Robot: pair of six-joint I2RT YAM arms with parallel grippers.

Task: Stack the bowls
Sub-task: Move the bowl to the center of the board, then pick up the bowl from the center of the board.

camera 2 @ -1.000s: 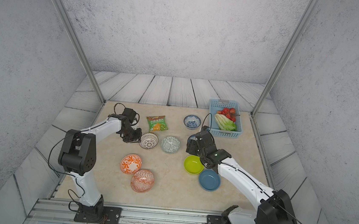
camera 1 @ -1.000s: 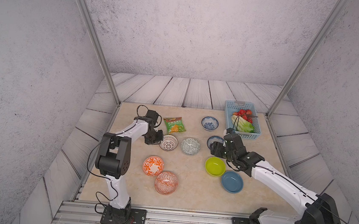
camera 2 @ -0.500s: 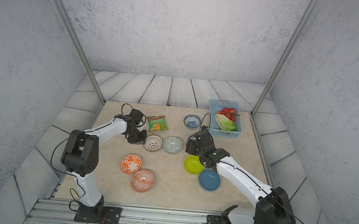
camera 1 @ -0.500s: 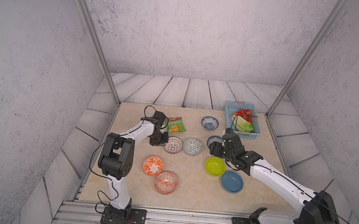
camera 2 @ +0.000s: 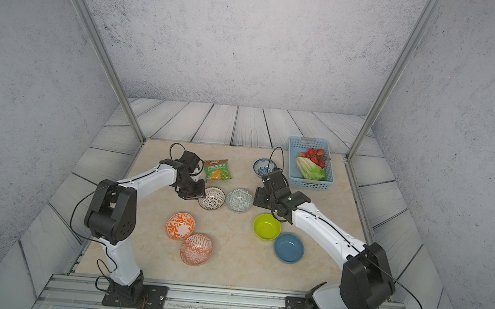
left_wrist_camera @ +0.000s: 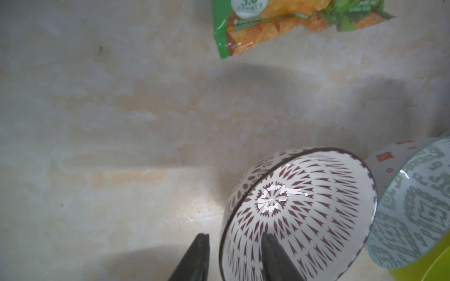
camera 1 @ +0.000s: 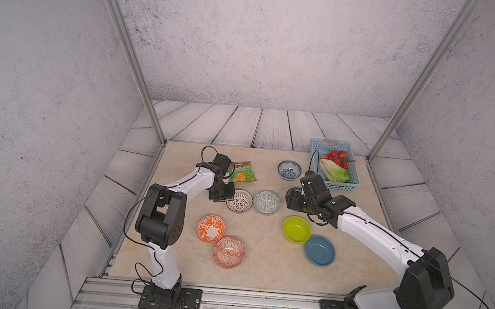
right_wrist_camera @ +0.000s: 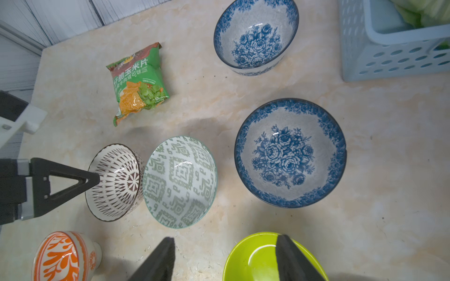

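My left gripper [left_wrist_camera: 235, 243] is open, its fingers straddling the rim of the white dark-latticed bowl [camera 1: 239, 201], one inside and one outside. That bowl sits right against the grey geometric bowl [camera 1: 267, 203]. My right gripper [right_wrist_camera: 226, 238] hangs open over the table, one finger above the lime-green bowl [right_wrist_camera: 255, 262], holding nothing. In front of it lies a blue floral bowl [right_wrist_camera: 289, 153], with a second blue floral bowl [camera 1: 289, 169] farther back. The plain blue bowl [camera 1: 320, 250] and two orange-white bowls [camera 1: 211, 229] [camera 1: 228, 252] sit near the front.
A green snack bag [camera 1: 242, 172] lies behind the left gripper. A light-blue basket [camera 1: 330, 142] with cabbage and tomatoes stands at the back right. Metal frame posts rise at the table's back corners.
The left gripper slid the latticed bowl rightward up against the grey bowl, then opened off its rim. The right gripper's jaws narrowed slightly.
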